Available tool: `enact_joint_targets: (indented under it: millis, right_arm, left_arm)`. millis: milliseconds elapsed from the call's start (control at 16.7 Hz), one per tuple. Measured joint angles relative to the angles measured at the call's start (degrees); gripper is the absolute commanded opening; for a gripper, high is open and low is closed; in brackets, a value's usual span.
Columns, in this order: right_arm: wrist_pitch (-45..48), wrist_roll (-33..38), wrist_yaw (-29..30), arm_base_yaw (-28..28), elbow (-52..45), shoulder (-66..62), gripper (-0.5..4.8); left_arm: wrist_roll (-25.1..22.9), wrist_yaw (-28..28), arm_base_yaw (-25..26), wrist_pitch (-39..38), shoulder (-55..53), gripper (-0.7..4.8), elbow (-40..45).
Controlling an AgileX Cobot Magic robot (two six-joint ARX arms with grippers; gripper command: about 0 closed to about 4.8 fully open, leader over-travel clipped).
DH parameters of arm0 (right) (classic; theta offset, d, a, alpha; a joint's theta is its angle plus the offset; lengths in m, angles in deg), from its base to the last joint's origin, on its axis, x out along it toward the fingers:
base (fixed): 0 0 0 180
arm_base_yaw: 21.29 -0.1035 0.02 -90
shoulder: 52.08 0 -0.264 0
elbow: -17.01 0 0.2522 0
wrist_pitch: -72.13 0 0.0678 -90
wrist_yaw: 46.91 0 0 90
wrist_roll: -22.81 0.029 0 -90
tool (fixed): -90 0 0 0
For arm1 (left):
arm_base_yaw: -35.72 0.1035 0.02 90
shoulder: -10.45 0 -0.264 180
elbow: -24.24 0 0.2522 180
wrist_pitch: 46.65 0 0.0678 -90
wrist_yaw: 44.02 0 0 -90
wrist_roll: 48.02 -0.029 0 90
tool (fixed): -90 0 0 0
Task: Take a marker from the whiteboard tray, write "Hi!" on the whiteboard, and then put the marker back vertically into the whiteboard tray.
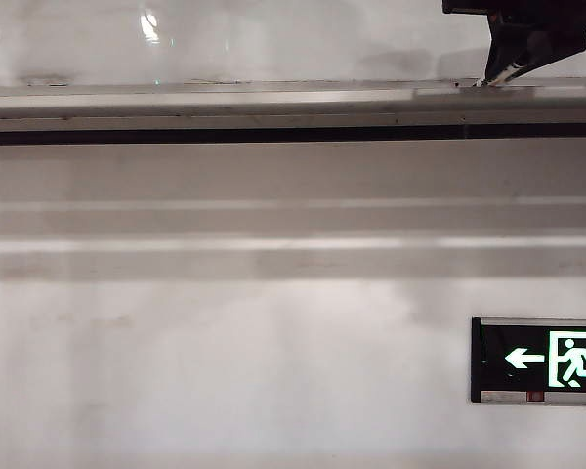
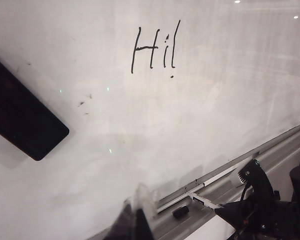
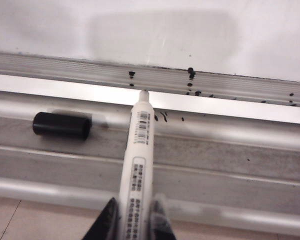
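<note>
- Marker (image 3: 138,165) pinched at its rear end between the right gripper (image 3: 135,220) fingers, white barrel running straight out from the jaws, bare tip foremost.
- Tip just at, perhaps touching, the bright inner ledge of the whiteboard tray (image 3: 230,170); contact too fine to call.
- Long axis laid across the tray's run, pointing toward the whiteboard (image 2: 90,60), tilted rather than upright as seen from the exterior view, where only a short pale sliver of barrel (image 1: 501,75) shows beneath the dark gripper (image 1: 513,59).
- Cap (image 3: 61,125) off, lying loose on its side in the tray channel, beside the barrel and clear of it.
- "Hi!" (image 2: 155,47) already written on the board, so the putting-back step judged to be in hand.
- Deciding relation: barrel axis against the tray floor; needs no swinging upright, ready for letting go as it lies, tilted onto the tray.
- Risk judged: slim barrel on a narrow ledge likely to topple or roll once freed.
- Right arm plainly the nearer, already over the tray at the exterior view's upper right.
- Left gripper (image 2: 135,222) well along the tray from the marker, blurred, held high in front of the board; fingers look close together with nothing visible between them, though cannot tell for certain.
- Black eraser-like block (image 2: 25,117) on the board, far from the work.
</note>
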Motion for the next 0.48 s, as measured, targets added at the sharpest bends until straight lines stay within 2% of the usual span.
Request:
enact_joint_targets:
  millis: [180, 480]
  right_arm:
    - [1.2, 0.0, 0.0, 0.0, 0.0, -0.7, 0.78]
    - [2.2, 0.0, 0.0, 0.0, 0.0, -1.3, 1.31]
  left_arm:
    - [0.0, 0.0, 0.0, 0.0, 0.0, -0.06, 0.0]
    - [0.0, 0.0, 0.0, 0.0, 0.0, -0.06, 0.0]
